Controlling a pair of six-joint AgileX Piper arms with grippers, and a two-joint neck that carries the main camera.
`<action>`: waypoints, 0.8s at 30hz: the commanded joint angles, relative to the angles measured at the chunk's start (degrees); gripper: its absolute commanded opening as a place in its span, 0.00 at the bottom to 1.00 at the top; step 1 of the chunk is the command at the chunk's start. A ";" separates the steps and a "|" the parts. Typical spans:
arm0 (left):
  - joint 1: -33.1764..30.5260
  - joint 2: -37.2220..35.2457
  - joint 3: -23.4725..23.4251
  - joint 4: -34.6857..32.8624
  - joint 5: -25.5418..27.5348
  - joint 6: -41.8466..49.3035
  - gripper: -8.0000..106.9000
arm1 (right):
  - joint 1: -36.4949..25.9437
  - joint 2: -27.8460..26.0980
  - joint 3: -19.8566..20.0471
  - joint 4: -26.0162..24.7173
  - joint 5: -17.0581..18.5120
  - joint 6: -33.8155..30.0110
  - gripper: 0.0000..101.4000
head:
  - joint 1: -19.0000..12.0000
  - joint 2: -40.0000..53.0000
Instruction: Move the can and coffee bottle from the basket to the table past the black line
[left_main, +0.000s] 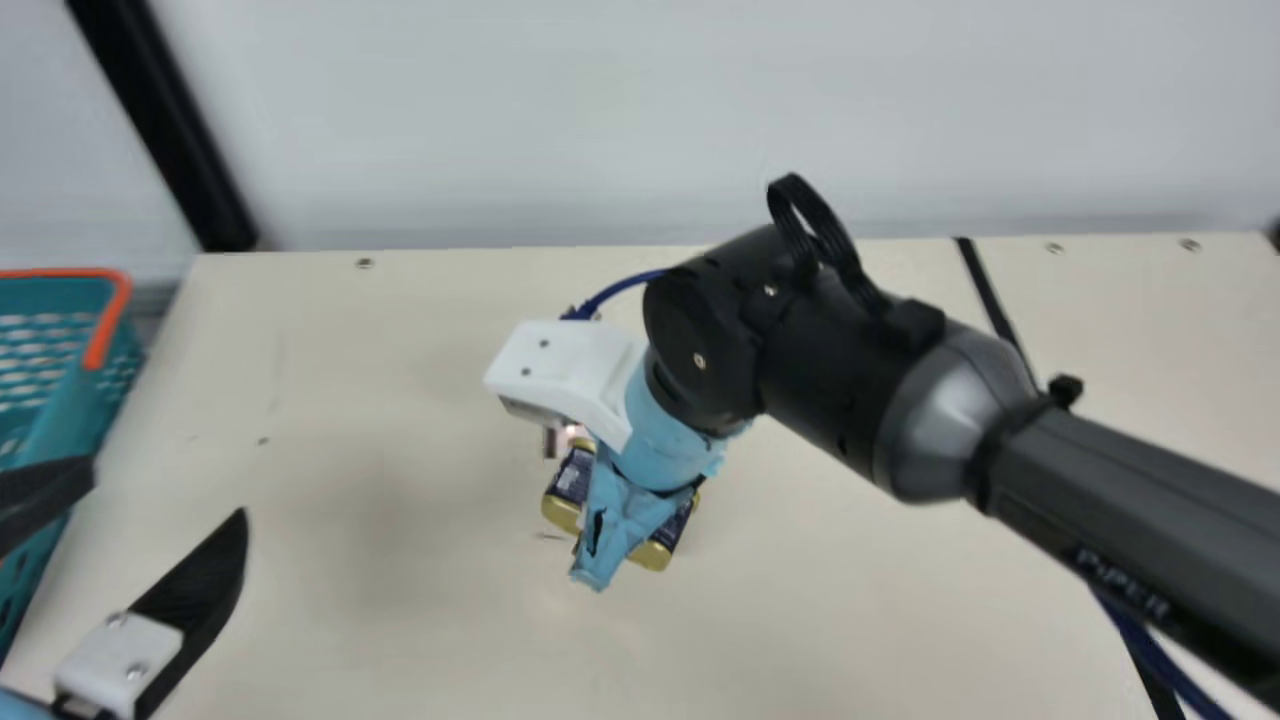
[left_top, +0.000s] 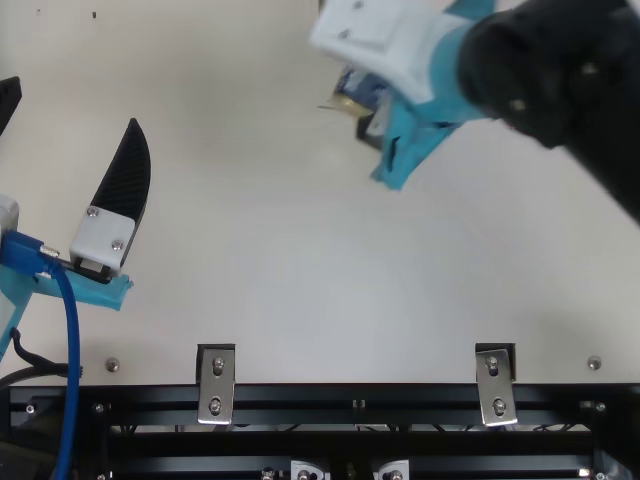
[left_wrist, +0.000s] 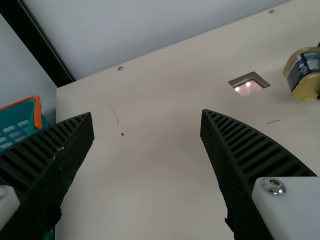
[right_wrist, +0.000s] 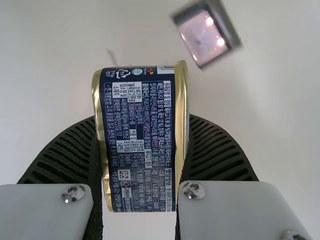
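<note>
Dense pale print on can (right_wrist: 140, 150), lettering on right arm (left_main: 1180, 530)

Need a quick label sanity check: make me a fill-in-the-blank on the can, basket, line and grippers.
The right gripper clamps the navy-and-____ can.
The left gripper is not shut but ____.
The teal basket has an ____ rim.
In the main view, the can is ____ of the black line.

Missing: gold; open; orange; left

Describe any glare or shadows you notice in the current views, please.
Right wrist view: two bright glints on the shiny square patch beyond the can; left wrist view: two glints on a similar patch; main view: soft, faint shading across the table.
</note>
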 joint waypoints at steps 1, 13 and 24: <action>0.00 0.00 0.00 0.00 0.00 0.00 0.85 | -3.04 -2.14 2.16 -0.96 -0.56 3.46 0.00 | -0.20 -2.75; 0.00 0.00 0.00 0.00 0.00 0.00 0.85 | -23.41 -13.53 13.14 -3.80 -0.47 10.45 0.00 | -0.44 -21.90; 0.00 0.00 0.00 0.00 0.00 0.00 0.85 | -47.54 -18.52 17.75 -4.62 0.48 7.08 0.00 | -0.56 -30.58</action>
